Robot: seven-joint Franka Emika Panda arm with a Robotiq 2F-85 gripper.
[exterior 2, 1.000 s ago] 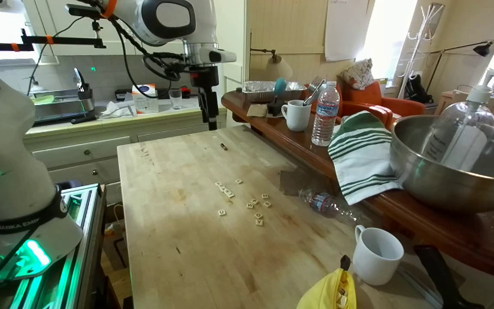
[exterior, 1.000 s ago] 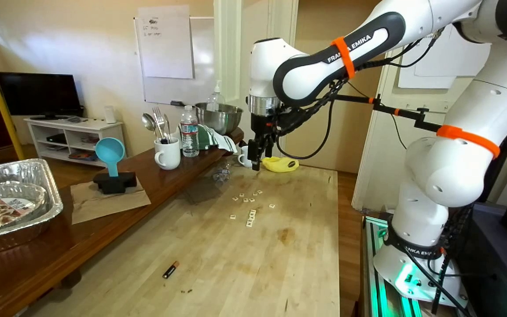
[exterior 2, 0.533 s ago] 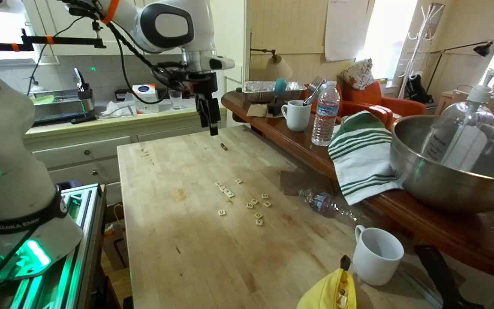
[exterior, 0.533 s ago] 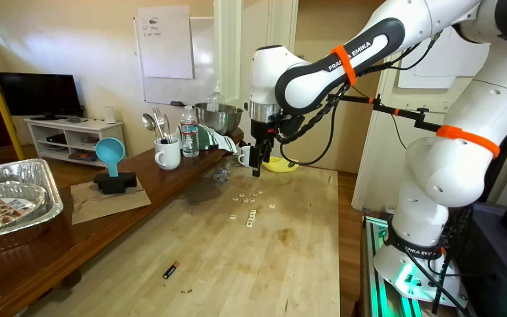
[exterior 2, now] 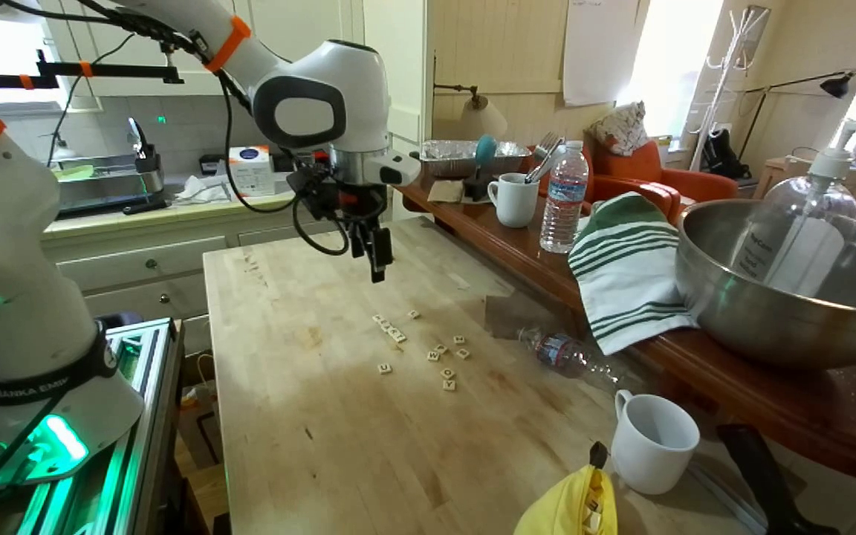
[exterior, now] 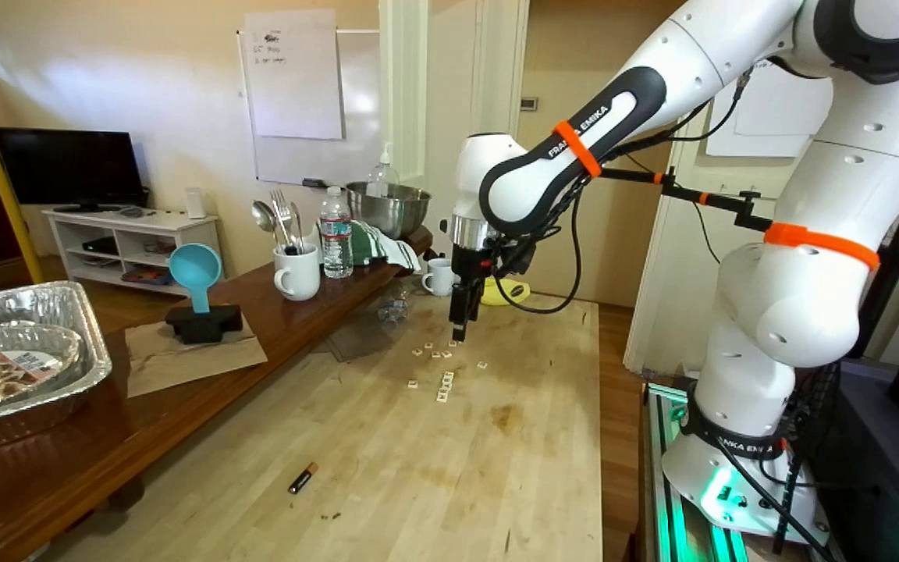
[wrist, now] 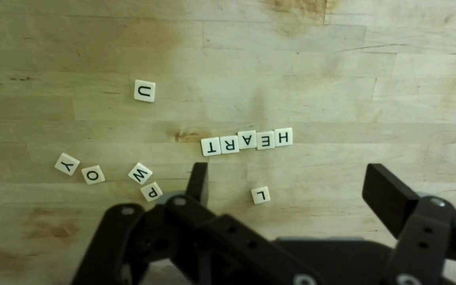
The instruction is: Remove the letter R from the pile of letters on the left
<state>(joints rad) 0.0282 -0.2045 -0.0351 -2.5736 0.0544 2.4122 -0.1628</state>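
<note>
We see the arm (exterior: 637,101) arched above the letters (wrist: 229,145), jaws wide apart, its downturned gripper (wrist: 285,180) lower than moments ago.

We record as free room the bare tabletop (exterior 2: 302,461) around the letter tiles (exterior 2: 433,357), with the gripper (wrist: 287,181) above, jaws wide apart and the L tile (wrist: 260,195) showing between them in the wrist view. We enter as close neighbours the T tile (wrist: 211,147) and A tile (wrist: 247,139), touching the R tile (wrist: 229,145) on opposite sides, bare tabletop bordering its other two edges. We list as obstacles the brown counter (exterior: 106,437) along one side, the bottle (exterior 2: 562,351) lying near it, and, at one end, the white mug (exterior 2: 655,446) and yellow pouch (exterior 2: 569,505), apart from the tiles.
</note>
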